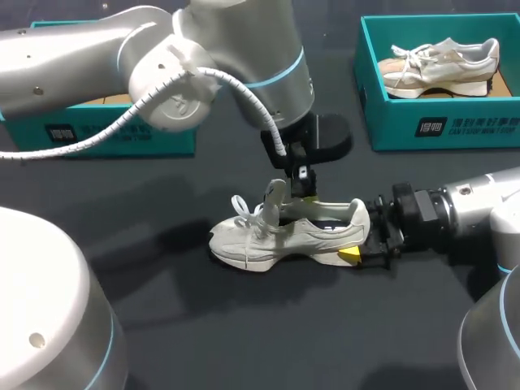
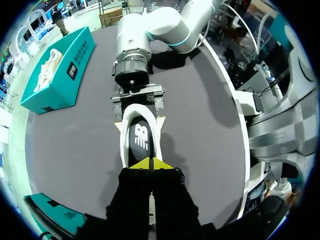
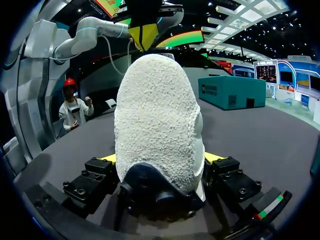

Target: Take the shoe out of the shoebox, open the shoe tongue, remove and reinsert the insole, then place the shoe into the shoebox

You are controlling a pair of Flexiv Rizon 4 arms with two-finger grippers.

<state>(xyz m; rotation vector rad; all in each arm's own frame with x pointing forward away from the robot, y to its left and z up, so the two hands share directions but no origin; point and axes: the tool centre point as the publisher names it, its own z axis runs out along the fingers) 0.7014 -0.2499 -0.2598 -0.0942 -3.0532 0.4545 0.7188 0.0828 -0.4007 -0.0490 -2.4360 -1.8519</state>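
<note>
shoe (image 1: 284, 236): pale upper, cloth-like and matt; the back of the heel is nubbly and rough.
insole (image 2: 140, 142): dark, smooth, matt.
table (image 1: 244, 333): dark grey, matt, even surface.
right shoebox (image 1: 439, 126): teal card, smooth, slight sheen.
left arm (image 1: 236, 57): silvery shell, smooth and glossy.
right end effector (image 3: 160, 167): black matt body with screw heads; yellow tips smooth, plastic-looking.

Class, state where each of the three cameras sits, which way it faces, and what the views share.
Head view: above and behind, facing down on the table; both arms enter, left gripper over the shoe, right gripper at its heel.
Left wrist view: on the left wrist, looking down into the shoe's opening; its own shut fingers show.
Right wrist view: on the right wrist, facing the heel; its own fingers clamp it.
Shared: all show the shoe; each wrist view shows the other gripper.
</note>
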